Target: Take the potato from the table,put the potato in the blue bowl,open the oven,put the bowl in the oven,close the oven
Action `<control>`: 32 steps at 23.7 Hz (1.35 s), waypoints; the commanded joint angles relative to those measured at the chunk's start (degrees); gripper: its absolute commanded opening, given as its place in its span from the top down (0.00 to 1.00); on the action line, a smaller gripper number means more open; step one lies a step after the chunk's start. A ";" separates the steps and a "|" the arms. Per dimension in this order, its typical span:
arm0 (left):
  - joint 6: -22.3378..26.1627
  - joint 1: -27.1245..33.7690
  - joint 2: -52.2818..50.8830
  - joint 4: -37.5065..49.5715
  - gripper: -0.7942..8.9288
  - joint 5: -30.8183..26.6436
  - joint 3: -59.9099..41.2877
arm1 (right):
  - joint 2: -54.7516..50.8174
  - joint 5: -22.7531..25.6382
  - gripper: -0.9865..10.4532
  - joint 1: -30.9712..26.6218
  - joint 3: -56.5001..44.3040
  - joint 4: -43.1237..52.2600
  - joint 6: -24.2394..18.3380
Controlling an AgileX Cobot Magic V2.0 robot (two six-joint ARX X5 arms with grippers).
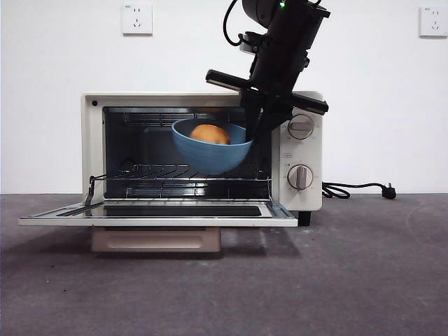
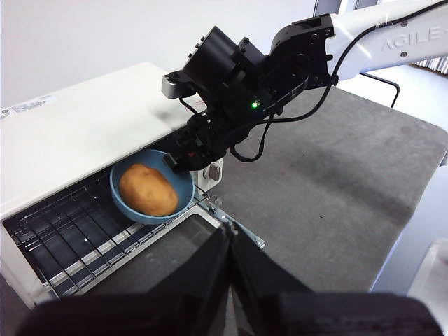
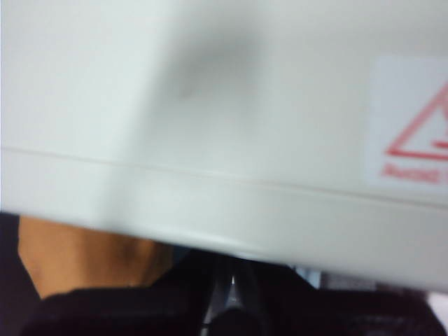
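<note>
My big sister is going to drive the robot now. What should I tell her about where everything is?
Right gripper: shut on the rim of the blue bowl, holding it tilted in the oven's mouth, above the wire rack, not yet set down.
Left gripper: shut, holding nothing, waiting in front of the oven.
The potato sits inside the bowl.
The oven door is folded down, open.
Done: potato in bowl, oven opened.
Left: set the bowl on the rack, let go, pull the arm out, close the door.
</note>
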 commanded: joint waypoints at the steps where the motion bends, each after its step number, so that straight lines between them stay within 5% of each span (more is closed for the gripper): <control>1: 1.29 0.09 -0.07 -0.09 0.93 0.07 -0.20 | 1.18 0.13 0.93 -0.28 0.09 0.04 0.94; 8: 1.29 0.09 -0.07 -0.17 0.93 0.07 -0.20 | 1.18 0.17 0.72 -0.46 0.09 0.35 1.62; 32: 1.27 0.11 -0.02 -0.94 0.93 -0.07 -0.20 | -8.02 -1.79 0.72 -0.39 0.09 -5.29 -1.36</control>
